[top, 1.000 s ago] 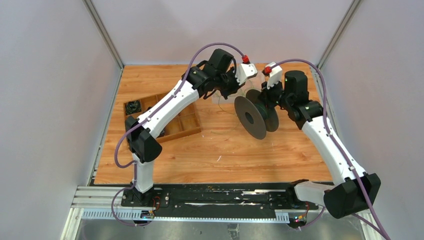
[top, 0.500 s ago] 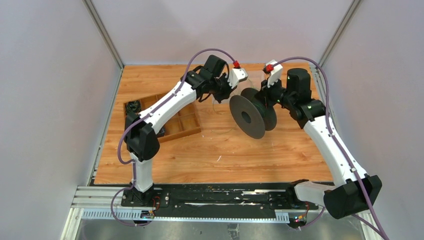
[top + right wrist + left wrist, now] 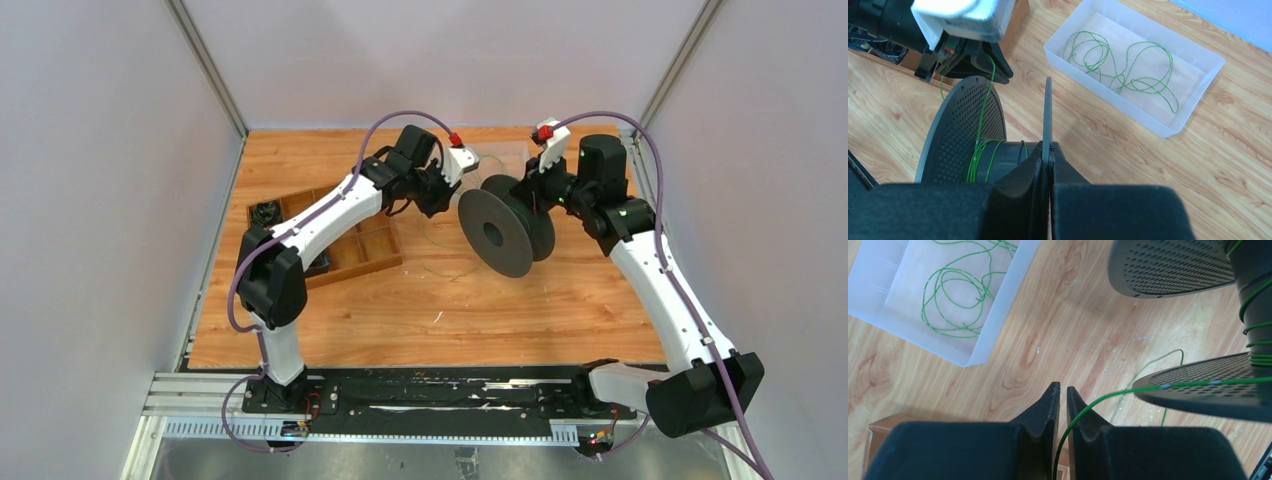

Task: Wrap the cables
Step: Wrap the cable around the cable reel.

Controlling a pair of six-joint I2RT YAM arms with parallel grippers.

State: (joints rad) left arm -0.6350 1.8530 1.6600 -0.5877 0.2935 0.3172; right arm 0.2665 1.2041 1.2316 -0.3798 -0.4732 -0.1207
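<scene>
A black spool (image 3: pixel 497 232) with perforated flanges hangs above the table. My right gripper (image 3: pixel 1049 146) is shut on the thin edge of one flange (image 3: pixel 1047 107). A few turns of thin green cable (image 3: pixel 979 159) lie round the hub. From there one strand (image 3: pixel 1108 396) runs over the other flange into the narrow gap between my left gripper's (image 3: pixel 1063 388) fingers, which stand slightly apart, so the gripper is open. The left gripper (image 3: pixel 447 187) hovers just left of the spool. More green cables (image 3: pixel 955 300) lie in loose loops in a clear plastic tray (image 3: pixel 998 300).
The clear tray (image 3: pixel 1193 100) sits on the wooden table behind the spool. A wooden compartment box (image 3: pixel 350 245) lies at the left under the left arm, with a black cord bundle (image 3: pixel 265 212) in a corner cell. A loose green strand (image 3: pixel 1168 357) trails on the table under the spool.
My left arm has come down lower, still beside the spool, and its jaws have parted a little round the strand. The right gripper has kept the spool almost in place.
</scene>
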